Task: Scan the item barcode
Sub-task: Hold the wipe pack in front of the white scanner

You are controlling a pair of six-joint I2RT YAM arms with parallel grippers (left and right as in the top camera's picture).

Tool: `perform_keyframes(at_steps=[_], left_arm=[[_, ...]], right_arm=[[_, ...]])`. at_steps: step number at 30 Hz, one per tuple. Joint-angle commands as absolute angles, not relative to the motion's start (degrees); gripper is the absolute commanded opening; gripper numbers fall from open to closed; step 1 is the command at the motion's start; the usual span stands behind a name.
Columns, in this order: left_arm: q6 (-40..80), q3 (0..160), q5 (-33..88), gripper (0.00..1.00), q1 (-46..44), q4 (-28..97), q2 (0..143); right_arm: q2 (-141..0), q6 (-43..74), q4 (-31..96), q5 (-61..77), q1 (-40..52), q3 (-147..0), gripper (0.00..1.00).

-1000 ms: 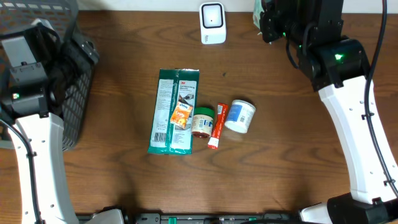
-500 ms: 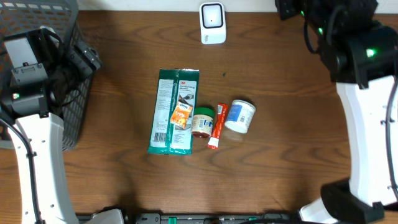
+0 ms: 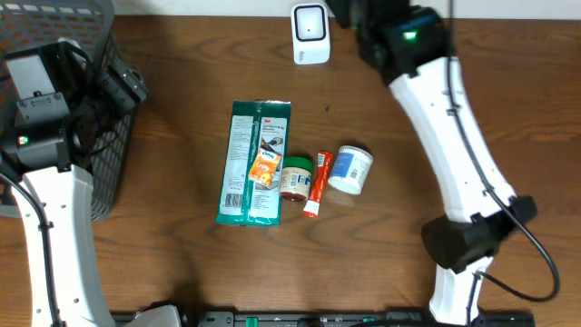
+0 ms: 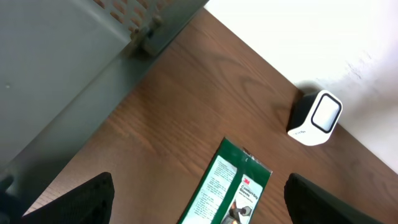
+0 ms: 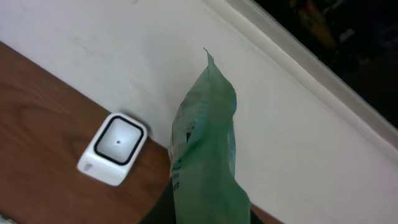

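My right gripper (image 5: 200,214) is shut on a green plastic pouch (image 5: 205,155), which stands upright and hides the fingers in the right wrist view. The white barcode scanner (image 5: 114,148) with its black-framed window sits on the table just left of and below the pouch. From overhead the scanner (image 3: 310,34) stands at the back edge, and my right arm (image 3: 404,41) reaches to just right of it; the pouch does not show there. By the basket, my left gripper (image 4: 199,208) is open with nothing held, well left of the green glove packet (image 4: 233,190).
Mid-table lie a green glove packet (image 3: 255,162), a small orange packet (image 3: 264,169), a green-lidded jar (image 3: 295,177), a red tube (image 3: 318,183) and a white tub (image 3: 350,169). A grey wire basket (image 3: 54,18) fills the back left corner. A white wall runs behind the table.
My right arm has swung left along the back edge, from the far right corner to beside the scanner, carrying the pouch. The left arm has stayed still.
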State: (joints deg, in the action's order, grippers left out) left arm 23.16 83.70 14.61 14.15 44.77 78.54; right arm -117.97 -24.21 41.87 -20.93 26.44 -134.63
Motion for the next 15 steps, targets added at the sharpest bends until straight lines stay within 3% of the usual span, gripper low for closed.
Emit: perform_keyframes(at_steps=[1,15], left_arm=[[23.2,84.6,13.8,0.85,14.3,44.8,78.2],[23.2,84.6,13.8,0.85,14.3,44.8,78.2]], right_arm=[[-121.4,-26.6,39.9,-27.0,27.4,-136.2,0.01],[-139.6,-36.6,21.1,-34.3,29.5,-136.2,0.01]])
